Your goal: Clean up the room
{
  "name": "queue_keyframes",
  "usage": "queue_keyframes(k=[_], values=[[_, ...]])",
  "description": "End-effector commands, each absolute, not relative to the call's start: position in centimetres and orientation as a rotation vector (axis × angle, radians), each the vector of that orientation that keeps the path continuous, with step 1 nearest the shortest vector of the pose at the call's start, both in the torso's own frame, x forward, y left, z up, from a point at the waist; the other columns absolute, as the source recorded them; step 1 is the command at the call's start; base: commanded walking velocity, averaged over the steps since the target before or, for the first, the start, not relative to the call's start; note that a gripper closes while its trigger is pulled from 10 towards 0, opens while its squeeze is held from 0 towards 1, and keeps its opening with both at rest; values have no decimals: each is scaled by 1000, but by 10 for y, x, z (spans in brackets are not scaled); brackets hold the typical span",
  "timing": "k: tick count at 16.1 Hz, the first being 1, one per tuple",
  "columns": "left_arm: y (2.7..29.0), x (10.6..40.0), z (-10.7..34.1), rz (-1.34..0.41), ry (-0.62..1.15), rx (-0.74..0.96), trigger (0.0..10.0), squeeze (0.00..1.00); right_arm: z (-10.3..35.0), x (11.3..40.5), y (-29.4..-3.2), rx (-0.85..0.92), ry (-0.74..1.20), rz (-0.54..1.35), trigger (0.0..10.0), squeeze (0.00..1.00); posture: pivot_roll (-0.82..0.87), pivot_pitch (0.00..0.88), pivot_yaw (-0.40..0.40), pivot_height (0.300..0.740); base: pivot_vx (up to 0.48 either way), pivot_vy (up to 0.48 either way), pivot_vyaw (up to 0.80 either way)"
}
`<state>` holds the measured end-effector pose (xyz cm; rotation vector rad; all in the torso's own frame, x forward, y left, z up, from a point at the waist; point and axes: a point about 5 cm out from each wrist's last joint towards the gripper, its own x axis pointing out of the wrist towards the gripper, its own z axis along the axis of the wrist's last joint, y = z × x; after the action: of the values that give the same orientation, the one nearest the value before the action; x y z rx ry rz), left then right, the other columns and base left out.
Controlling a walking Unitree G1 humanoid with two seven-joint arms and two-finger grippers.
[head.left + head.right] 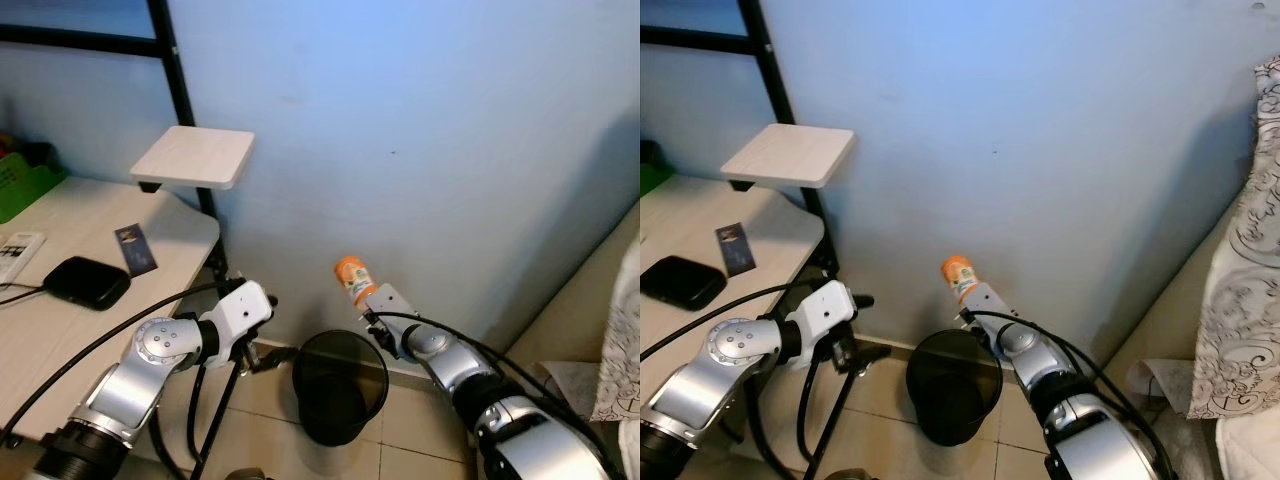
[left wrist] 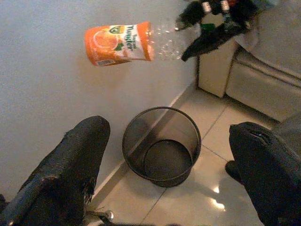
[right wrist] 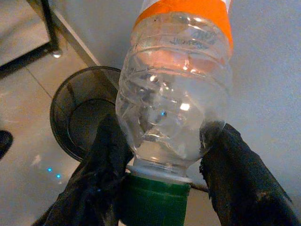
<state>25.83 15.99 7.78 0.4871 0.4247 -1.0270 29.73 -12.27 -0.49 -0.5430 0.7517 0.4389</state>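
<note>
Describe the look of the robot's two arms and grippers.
Both arms are silver metal with round joint housings and black cables looping alongside. The left arm ends in a white wrist block; the right arm has a silver wrist. Each gripper has two long, padded black fingers, their covering frayed at the edges.

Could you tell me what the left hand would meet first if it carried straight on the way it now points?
Probably the black mesh bin: it sits centred ahead of the open left hand. Depth is unclear.
</note>
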Motion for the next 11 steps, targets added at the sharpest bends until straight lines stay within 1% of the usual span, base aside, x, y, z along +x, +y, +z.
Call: queue_keyframes(k=[1, 2, 3, 4, 5, 11], values=[[157, 261, 82, -1058, 410, 527, 10000, 0, -1, 302, -122, -550, 731, 424, 10000, 0, 126, 0, -25, 740, 0, 0, 0], [158, 261, 82, -1066, 414, 534, 10000, 0, 2, 306, -121, -543, 719, 408, 10000, 0, 126, 0, -25, 740, 0, 0, 0], [158, 262, 82, -1069, 414, 535, 10000, 0, 4, 308, -119, -523, 709, 398, 10000, 286, 127, 0, -26, 740, 0, 0, 0], [158, 261, 82, -1073, 414, 535, 10000, 0, 5, 310, -117, -511, 703, 398, 10000, 1000, 130, 0, -30, 740, 0, 0, 0], [158, 261, 82, -1075, 415, 534, 10000, 0, 4, 309, -112, -492, 706, 429, 10000, 1000, 135, 0, -35, 740, 0, 0, 0], [162, 261, 82, -1048, 412, 543, 10000, 0, -4, 300, -103, -499, 735, 498, 10000, 1000, 151, 0, -50, 740, 0, 0, 0]])
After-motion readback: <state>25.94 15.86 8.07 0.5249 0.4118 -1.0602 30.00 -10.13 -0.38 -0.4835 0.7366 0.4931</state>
